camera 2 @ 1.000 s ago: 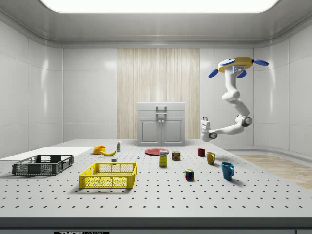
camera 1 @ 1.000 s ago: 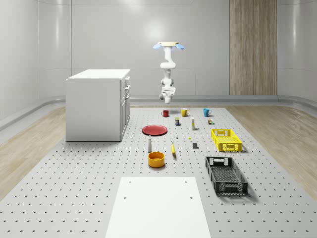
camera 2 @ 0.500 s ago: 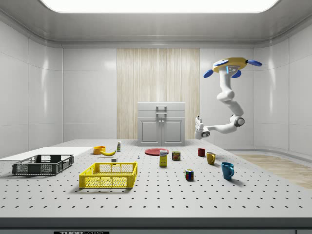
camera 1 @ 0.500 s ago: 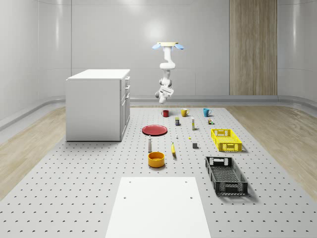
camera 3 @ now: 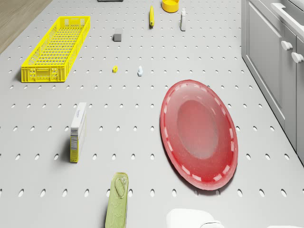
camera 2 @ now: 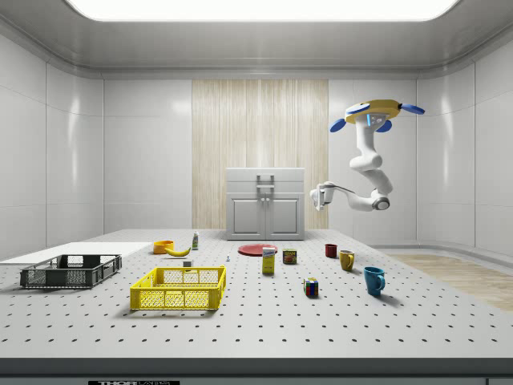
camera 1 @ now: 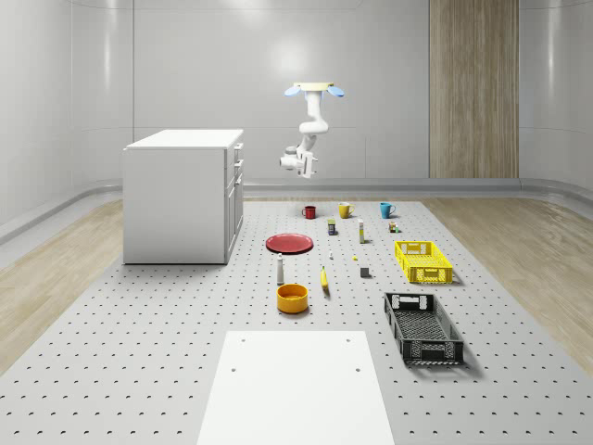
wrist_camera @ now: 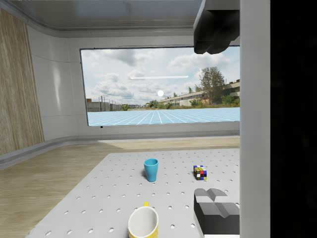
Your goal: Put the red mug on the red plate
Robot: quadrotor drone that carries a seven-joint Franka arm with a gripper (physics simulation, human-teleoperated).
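Drone hovering high over the far end of the table, with the arm bent and the gripper up in the air above the red mug; cannot tell if open or closed. Red mug standing on the table just behind the red plate, apart from it; yellow mug and blue mug in the same row. No writing clear enough to read.

On my feed there's a yellow basket and a black basket off to the whole-scene view's right, an orange bowl beside a banana, and a white cabinet.
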